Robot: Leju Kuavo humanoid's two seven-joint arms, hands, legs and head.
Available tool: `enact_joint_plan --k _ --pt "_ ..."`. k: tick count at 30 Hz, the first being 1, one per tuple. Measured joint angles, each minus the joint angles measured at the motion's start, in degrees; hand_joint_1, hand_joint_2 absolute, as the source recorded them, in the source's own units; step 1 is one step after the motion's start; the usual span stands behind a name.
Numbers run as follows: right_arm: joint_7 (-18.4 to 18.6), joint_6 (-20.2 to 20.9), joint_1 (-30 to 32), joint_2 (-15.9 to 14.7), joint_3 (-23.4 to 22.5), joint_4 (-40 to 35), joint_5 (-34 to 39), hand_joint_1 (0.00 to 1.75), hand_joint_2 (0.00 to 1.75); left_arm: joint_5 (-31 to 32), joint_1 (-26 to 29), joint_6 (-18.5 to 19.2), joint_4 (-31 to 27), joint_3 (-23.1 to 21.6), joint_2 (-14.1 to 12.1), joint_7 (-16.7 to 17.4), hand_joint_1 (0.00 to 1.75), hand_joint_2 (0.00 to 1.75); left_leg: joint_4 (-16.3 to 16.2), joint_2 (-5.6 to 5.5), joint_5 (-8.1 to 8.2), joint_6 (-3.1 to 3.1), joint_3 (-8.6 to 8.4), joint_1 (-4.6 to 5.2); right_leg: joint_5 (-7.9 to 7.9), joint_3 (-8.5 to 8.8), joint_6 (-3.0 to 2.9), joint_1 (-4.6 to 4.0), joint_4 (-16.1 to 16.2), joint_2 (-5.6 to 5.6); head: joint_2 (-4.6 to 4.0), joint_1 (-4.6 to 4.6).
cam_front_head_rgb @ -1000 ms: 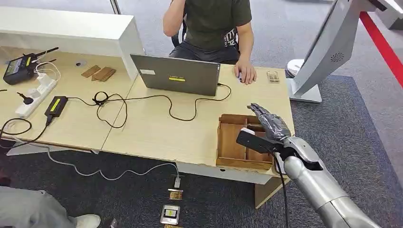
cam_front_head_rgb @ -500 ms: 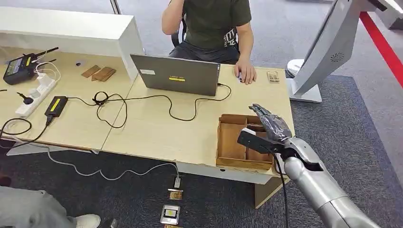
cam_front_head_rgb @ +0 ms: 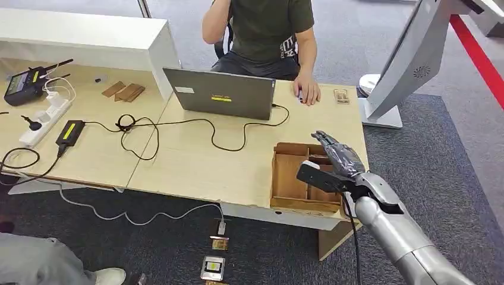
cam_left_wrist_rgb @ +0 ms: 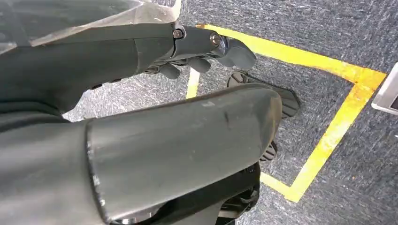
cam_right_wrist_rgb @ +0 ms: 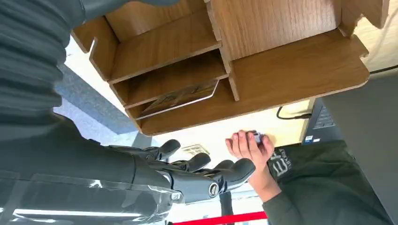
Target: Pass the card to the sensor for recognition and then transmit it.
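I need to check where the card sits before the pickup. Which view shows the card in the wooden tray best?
The right wrist view: the card leans on edge in a narrow compartment of the wooden tray. In the head view the right hand covers that part. The left wrist view faces the floor.

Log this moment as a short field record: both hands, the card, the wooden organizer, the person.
right hand: held over the wooden organizer, fingers apart, holding nothing
left hand: hanging low over grey carpet with yellow floor tape, fingers curled in, empty
card: leaning on edge in a narrow compartment of the organizer, untouched
wooden organizer: at the near right corner of the desk
person: seated behind the laptop, one hand on the desk
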State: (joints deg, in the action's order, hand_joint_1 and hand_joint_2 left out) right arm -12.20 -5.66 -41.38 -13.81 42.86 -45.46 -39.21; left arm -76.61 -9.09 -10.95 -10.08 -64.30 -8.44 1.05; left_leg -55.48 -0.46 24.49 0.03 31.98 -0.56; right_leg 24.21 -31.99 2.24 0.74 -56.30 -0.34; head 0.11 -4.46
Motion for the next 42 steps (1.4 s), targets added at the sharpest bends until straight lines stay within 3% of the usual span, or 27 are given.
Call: enact_joint_plan --k 42 --pt "0.0 0.0 0.0 0.3 0.0 0.6 0.0 0.0 1.75 0.0 0.0 0.0 0.0 0.0 0.0 0.0 0.0 0.0 0.0 0.0 -0.01 -0.01 0.0 0.0 0.0 0.0 0.0 0.0 0.0 0.0 0.0 0.0"
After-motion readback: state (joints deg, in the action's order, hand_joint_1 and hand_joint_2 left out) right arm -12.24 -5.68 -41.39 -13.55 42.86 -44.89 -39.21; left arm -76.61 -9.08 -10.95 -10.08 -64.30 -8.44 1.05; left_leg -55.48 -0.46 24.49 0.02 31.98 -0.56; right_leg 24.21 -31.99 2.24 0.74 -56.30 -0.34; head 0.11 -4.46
